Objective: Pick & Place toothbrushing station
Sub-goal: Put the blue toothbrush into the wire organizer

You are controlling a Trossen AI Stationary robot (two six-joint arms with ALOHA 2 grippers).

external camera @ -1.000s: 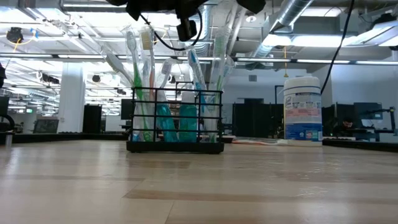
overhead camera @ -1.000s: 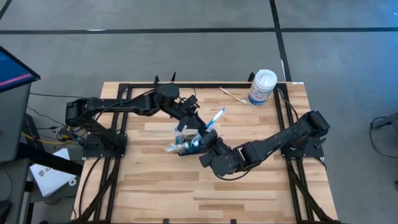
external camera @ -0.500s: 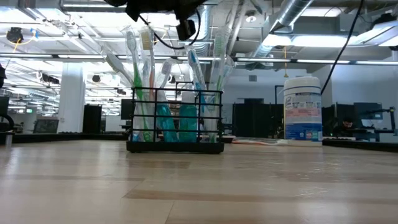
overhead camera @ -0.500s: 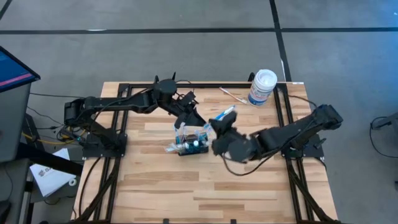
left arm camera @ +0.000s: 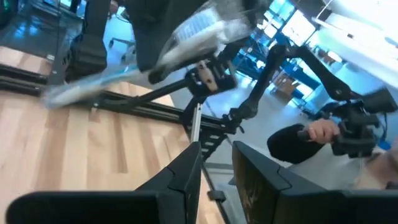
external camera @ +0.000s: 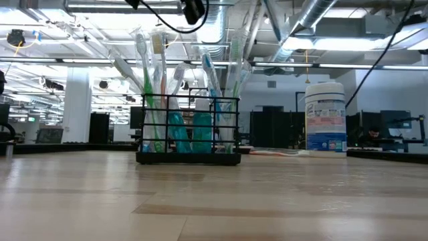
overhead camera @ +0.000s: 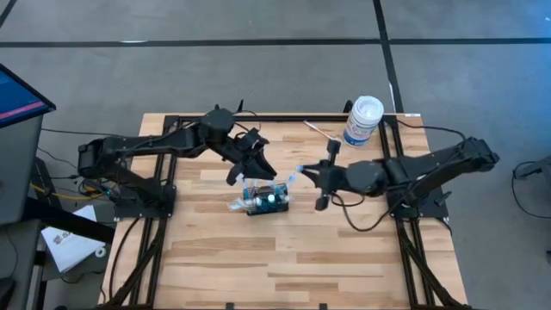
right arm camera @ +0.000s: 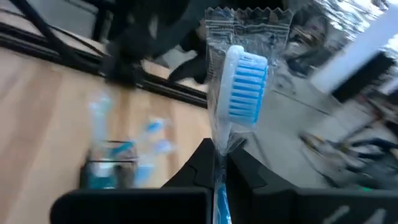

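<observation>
1. At mid-table, the black mesh toothbrushing station (overhead camera: 265, 200) is seen upright, filled with toothbrushes (external camera: 160, 80).
2. In the right wrist view and the high view is a wrapped blue toothbrush (right arm camera: 244, 84) seen clamped in the right gripper (right arm camera: 217, 163).
3. The left gripper (left arm camera: 216, 163) is shown narrowly parted, holding nothing, above the station.

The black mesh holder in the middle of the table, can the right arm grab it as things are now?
Probably not yet. The right gripper is shut on a wrapped toothbrush, so it has no free grip. It hovers beside the black mesh holder, with nothing between them.
</observation>
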